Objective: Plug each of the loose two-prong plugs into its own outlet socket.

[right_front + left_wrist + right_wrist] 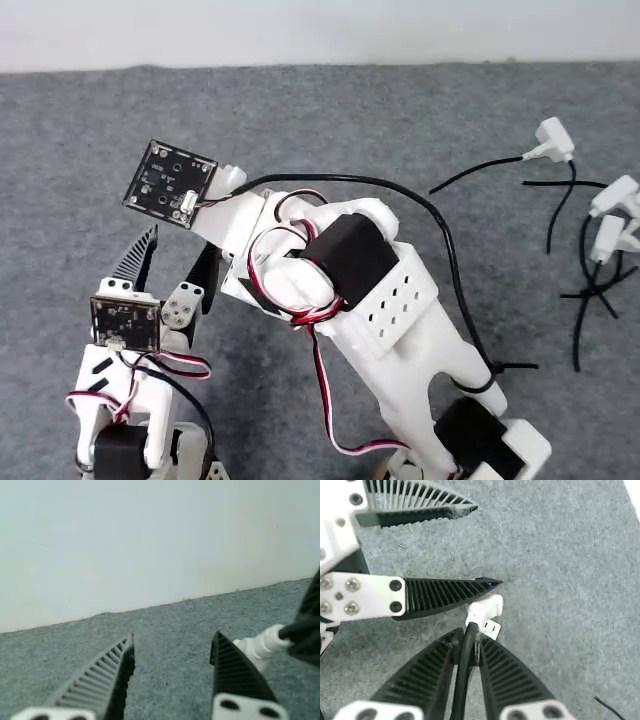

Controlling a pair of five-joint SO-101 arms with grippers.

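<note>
Right wrist view: plug [485,611] just beyond right claw [468,639]

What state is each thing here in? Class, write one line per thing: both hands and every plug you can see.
left hand: open, holding nothing.
right hand: shut on the held plug, gripping where its cord enters.
held plug: gripped, not plugged in, close to the left hand.
loose plugs: lying on the grey mat, not plugged in.
</note>
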